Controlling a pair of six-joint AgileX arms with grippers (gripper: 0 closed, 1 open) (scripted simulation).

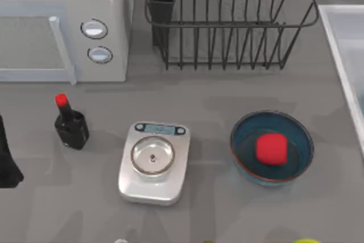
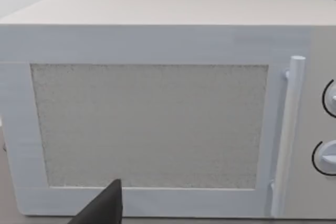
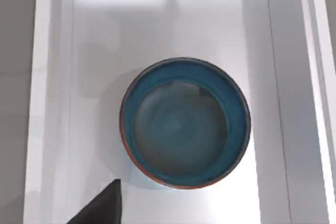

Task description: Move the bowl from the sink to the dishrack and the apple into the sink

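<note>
Two blue bowls on record. Left claw [image 1: 8,163] parked at the table's left edge, facing the microwave [image 1: 62,21]; grip state cannot be told. Dishrack [image 1: 227,21] at the far edge, centre-right. Apple [image 1: 271,148] sits in the second bowl [image 1: 244,140] near the right. Sink [image 1: 341,44] at the right edge holds the bowl [image 3: 185,123]; right claw's finger [image 3: 102,205] above it, grip cannot be told.

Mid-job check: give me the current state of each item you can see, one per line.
Bowl in sink: upright, empty.
Sink: holds that bowl.
Bowl on table: upright, holding the apple.
Apple: inside table bowl.
Dishrack: empty.
Microwave: door closed.
Bottle: upright, capped.
Scale: unloaded.
</note>
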